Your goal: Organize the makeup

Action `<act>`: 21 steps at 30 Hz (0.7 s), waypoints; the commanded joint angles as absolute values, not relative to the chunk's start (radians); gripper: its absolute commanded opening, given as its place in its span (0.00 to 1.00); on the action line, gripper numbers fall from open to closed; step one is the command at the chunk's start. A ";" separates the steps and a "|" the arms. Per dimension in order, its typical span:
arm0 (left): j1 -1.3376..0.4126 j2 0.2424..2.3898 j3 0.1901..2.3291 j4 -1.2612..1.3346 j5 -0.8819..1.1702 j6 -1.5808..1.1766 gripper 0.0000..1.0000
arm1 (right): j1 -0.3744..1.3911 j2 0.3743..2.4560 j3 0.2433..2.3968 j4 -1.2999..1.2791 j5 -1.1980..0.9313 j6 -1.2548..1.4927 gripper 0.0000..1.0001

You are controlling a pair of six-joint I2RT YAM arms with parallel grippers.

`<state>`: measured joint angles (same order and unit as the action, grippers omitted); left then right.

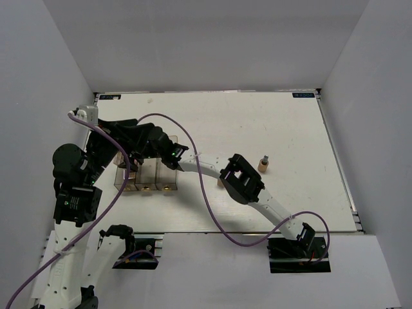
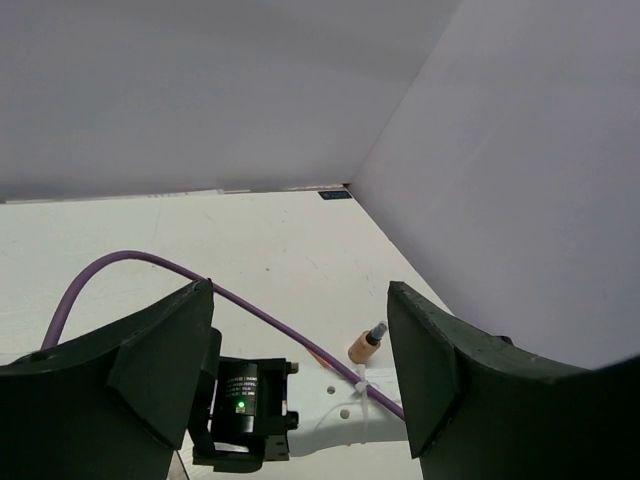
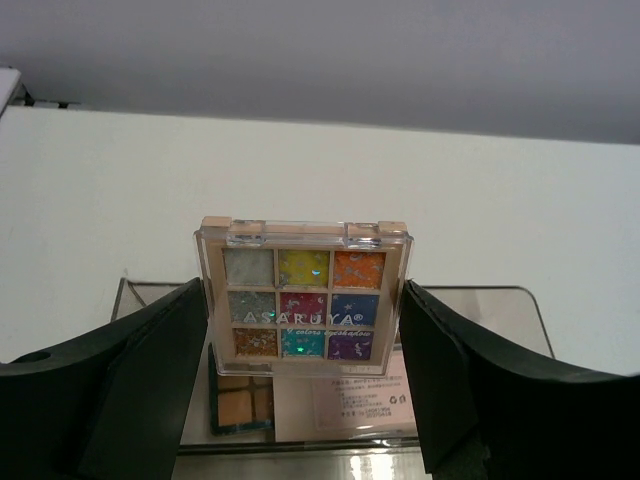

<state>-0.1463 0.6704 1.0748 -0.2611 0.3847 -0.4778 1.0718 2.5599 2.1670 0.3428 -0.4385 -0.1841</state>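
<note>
My right gripper (image 3: 304, 335) is shut on the multicolour eyeshadow palette (image 3: 303, 290) and holds it upright over a compartment of the clear box (image 3: 480, 305). A brown palette (image 3: 241, 405) and a pink one with a label (image 3: 352, 402) lie in that compartment. In the top view both grippers crowd over the box (image 1: 149, 181): the right (image 1: 158, 150), and the left (image 1: 134, 161) beside it. My left gripper (image 2: 300, 335) is open and empty. One tan bottle (image 1: 262, 165) stands on the table to the right and also shows in the left wrist view (image 2: 364, 345). The coral sticks are out of view.
The right arm's white forearm (image 1: 206, 168) and a purple cable (image 1: 193, 154) cross the middle of the table. A small tan item (image 1: 220, 183) sits against the right arm's elbow. White walls enclose the table on three sides.
</note>
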 commanded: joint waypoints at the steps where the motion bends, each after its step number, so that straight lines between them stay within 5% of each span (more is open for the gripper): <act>1: -0.150 0.658 1.095 -0.276 0.368 -0.462 0.80 | 1.074 2.539 2.148 0.350 -0.433 -0.225 0.38; 13: -0.150 0.676 1.094 -0.278 0.364 -0.480 0.83 | 1.062 2.453 2.068 0.353 -0.436 -0.232 0.82; 21: -0.150 0.732 1.149 -0.293 0.362 -0.485 0.83 | 1.025 2.355 2.045 0.354 -0.474 -0.189 0.86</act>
<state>-0.1463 0.7223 1.1065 -0.2886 0.3729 -0.4835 1.0473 2.4786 2.0346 0.2966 -0.4423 -0.2100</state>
